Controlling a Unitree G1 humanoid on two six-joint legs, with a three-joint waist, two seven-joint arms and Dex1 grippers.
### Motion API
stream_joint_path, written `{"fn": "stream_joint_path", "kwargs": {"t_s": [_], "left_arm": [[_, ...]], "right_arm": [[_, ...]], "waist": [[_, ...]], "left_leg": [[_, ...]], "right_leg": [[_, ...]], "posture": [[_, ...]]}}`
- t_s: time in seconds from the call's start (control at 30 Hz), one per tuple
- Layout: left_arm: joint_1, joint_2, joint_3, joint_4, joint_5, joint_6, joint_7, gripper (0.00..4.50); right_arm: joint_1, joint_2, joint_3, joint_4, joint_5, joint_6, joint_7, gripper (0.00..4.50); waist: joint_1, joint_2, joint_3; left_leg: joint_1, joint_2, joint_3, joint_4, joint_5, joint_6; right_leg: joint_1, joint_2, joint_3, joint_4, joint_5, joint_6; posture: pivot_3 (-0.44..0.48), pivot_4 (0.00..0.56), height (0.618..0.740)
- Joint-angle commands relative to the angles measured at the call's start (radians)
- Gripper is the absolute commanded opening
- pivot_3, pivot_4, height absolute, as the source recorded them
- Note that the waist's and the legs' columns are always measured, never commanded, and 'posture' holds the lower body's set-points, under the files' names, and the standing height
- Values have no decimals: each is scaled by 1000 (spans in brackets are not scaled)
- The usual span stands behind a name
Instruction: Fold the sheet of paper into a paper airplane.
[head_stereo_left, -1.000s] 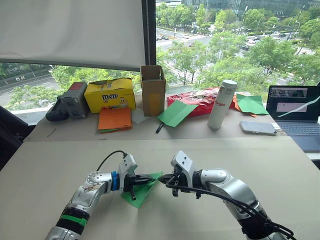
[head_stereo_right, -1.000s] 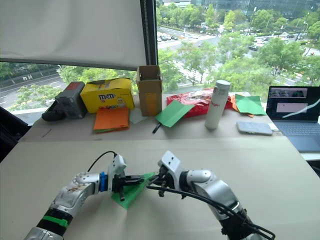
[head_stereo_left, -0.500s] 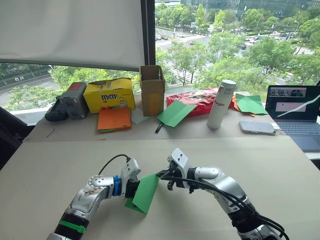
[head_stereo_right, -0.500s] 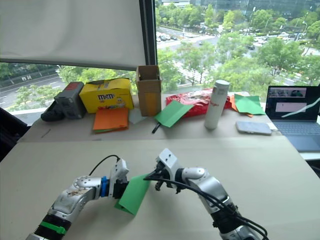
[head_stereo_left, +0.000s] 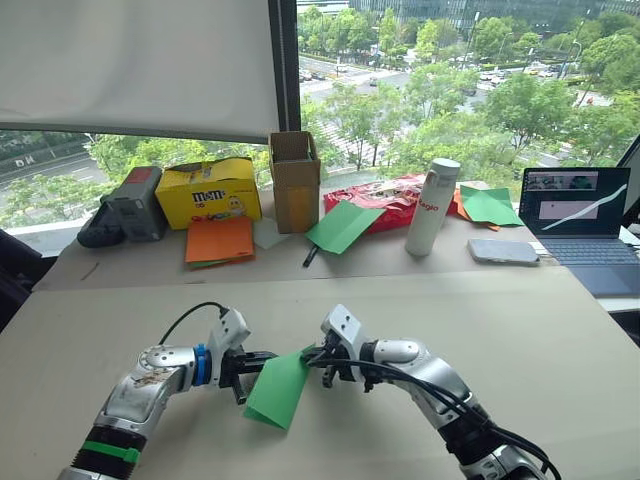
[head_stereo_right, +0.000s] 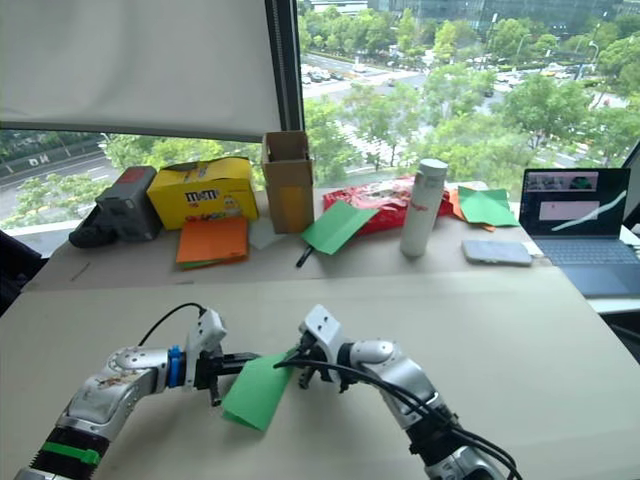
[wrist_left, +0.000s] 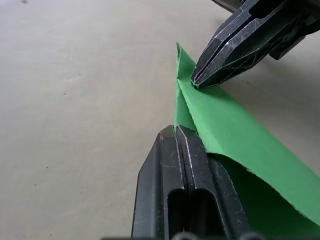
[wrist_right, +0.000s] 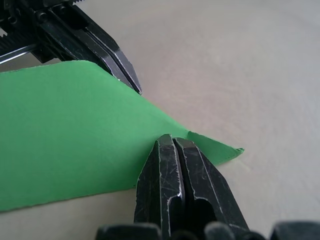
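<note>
Above the table (head_stereo_left: 560, 330) — both grippers pinch the sheet of paper (head_stereo_left: 277, 388).

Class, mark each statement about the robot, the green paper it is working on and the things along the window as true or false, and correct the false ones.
1. Both claws are shut on the sheet of paper. True: the left claw and the right claw each pinch it near one pointed end.
2. The paper lies flat on the table. False: it is held between the claws, its far end hanging down towards the table.
3. The white bottle lies on its side. False: it stands upright.
4. A laptop stands open at the table's right end. True.
5. The orange paper sheets lie in front of the yellow box. True.
</note>
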Motion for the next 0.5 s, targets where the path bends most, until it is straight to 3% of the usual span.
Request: {"fn": "stream_joint_path", "kwargs": {"t_s": [0.03,0.2,0.5], "left_arm": [[-57,-9,84,-3,-58,32,35,42],[-117,-77,132,-9,-143,90,63,42],[-14,-76,-30,-50,-68,38,12,42]], "right_arm": [[24,-15,38,41,-41,-1,3,0],[47,-31,37,24,-58,-1,5,0],[61,-33,-2,1,-64,1,-49,0]], "waist": [[2,0,0],[6,0,-2],[5,2,-4]], "left_leg": [[0,0,0,0,0,1],[1,-1,0,1,-1,2],[0,-2,0,1,0,-1]], "right_leg": [[0,0,0,0,0,0],[1,-1,-1,0,0,0],[1,-2,1,9,0,0]], "posture": [[0,150,740],[0,150,740],[0,150,740]]}}
